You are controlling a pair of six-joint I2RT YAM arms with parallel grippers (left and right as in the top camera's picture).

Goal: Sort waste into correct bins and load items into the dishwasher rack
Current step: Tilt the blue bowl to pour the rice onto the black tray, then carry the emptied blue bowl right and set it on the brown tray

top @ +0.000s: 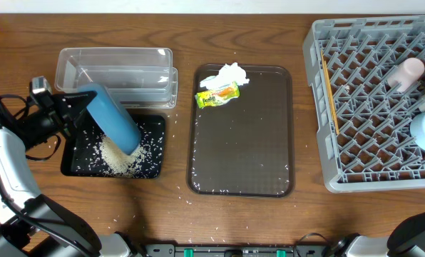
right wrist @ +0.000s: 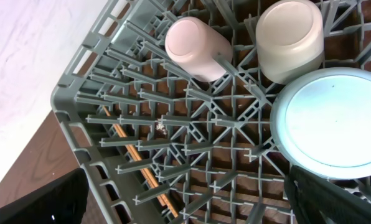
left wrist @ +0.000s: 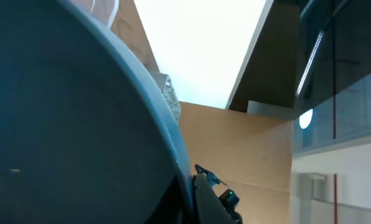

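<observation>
We saw the left fingers (top: 80, 111) closed on the dark-blue bowl (top: 113, 118), which was tipped over the black tray (top: 155, 125), with the rice (top: 120, 160) in a heap under its mouth. The right fingers (right wrist: 42, 199) stood wide apart and held nothing above the dishwasher rack (top: 319, 107), where the pink cup (right wrist: 195, 46), the pale cup (right wrist: 291, 37), the light-blue bowl (right wrist: 335, 118) and the chopsticks (top: 330, 96) lay. The napkin (top: 230, 73) and the wrapper (top: 218, 95) were on the brown tray (top: 241, 150).

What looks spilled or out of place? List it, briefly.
Stray rice grains lie on the table between the black tray and the brown serving tray, outside any bin. The dark-blue bowl is tipped over the black tray, a rice heap under its rim. The napkin and wrapper sit unsorted on the brown serving tray.
</observation>
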